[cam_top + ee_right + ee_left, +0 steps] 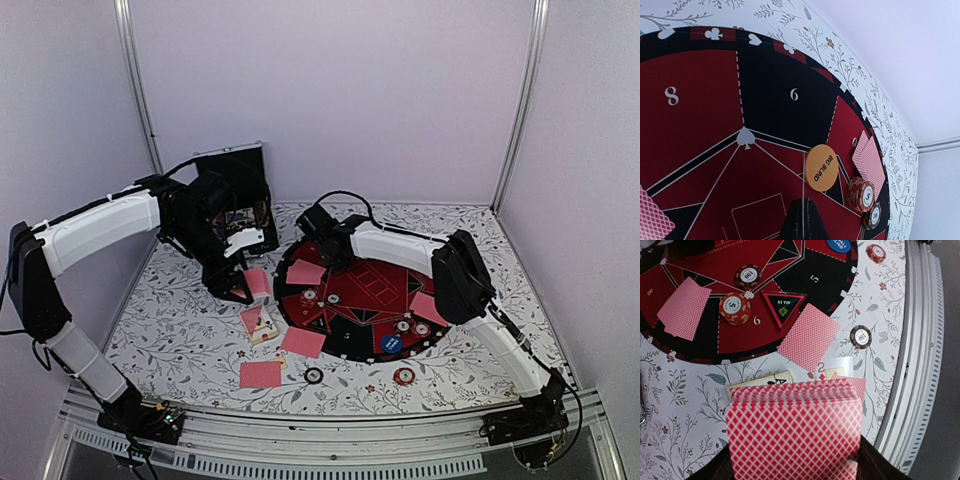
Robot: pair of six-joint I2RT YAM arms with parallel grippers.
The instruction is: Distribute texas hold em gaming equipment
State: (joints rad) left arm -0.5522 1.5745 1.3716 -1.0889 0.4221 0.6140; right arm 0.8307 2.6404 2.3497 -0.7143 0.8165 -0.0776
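Left wrist view: the left jaws are clamped on the deck (795,435), held above the desk (680,405) just beside the mat (805,280). One single card (809,337) lies face down across the mat's rim and two overlapping cards lie on the mat. An orange-red chip (735,308) and a dark chip (748,276) sit between them. A third chip (860,336) rests on the desk. The right jaws hover over the mat, tips together.
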